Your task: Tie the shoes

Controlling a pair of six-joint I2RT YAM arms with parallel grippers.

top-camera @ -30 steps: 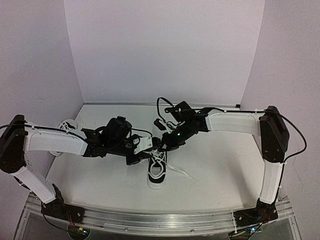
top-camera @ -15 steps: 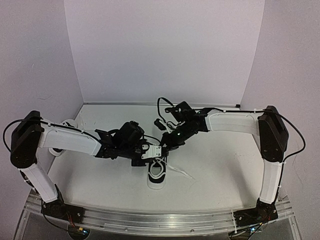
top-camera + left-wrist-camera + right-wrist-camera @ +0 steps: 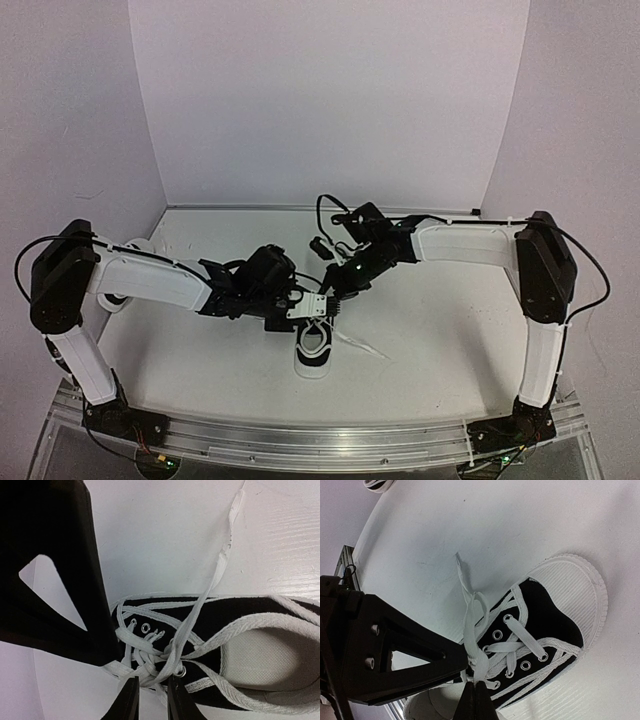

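One black-and-white sneaker [image 3: 313,352] lies mid-table with its toe away from me and its white laces loose; it also shows in the left wrist view [image 3: 240,620] and the right wrist view [image 3: 555,615]. My right gripper [image 3: 335,293] is shut on a lace strand [image 3: 470,615] just above the top eyelets [image 3: 479,690]. My left gripper [image 3: 322,308] is at the same knot area, narrowly open, with lace strands lying between its fingertips [image 3: 152,690]. One lace end [image 3: 220,565] trails out across the table. The second sneaker [image 3: 133,246] sits at the far left, mostly hidden behind my left arm.
The white table [image 3: 430,330] has purple walls at the back and on both sides. A metal rail [image 3: 320,440] runs along the near edge. My left gripper's black body [image 3: 395,655] lies close beside the right fingers.
My left arm has reached to the right and brought its gripper to the sneaker's laces. My right gripper has stayed in place, holding the lace.
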